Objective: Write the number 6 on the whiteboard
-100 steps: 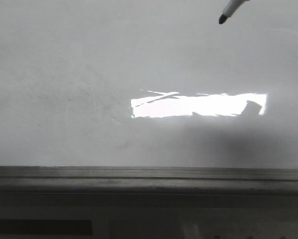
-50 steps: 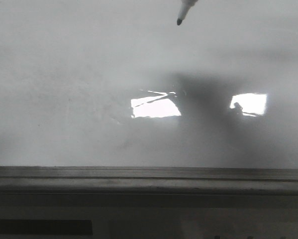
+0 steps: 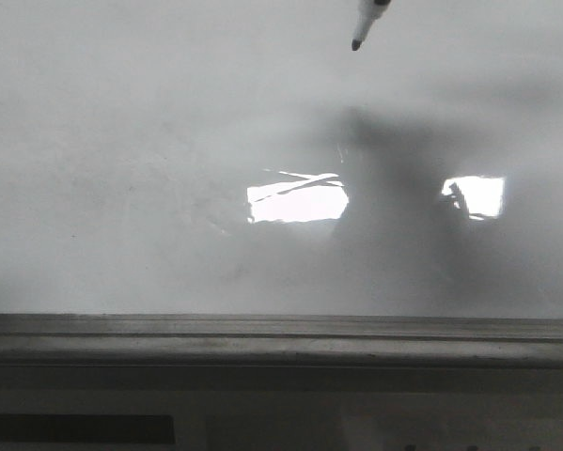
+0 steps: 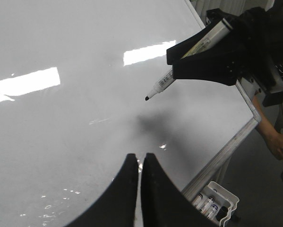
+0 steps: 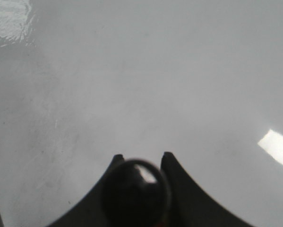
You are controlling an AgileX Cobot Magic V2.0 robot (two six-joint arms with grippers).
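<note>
The whiteboard [image 3: 121,141] is seen unmarked beneath the marker [image 4: 161,86], clamped in the right gripper [image 4: 202,56]. The left gripper [image 4: 140,163] is held nearly closed, empty.

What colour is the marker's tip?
Black tip on the marker, clearest in the left wrist view.

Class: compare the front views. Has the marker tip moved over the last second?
Yes. The marker tip has shifted left against the fixed bright glare on the whiteboard.

no readable text, marker [image 4: 198,54] label print too blurred
</note>
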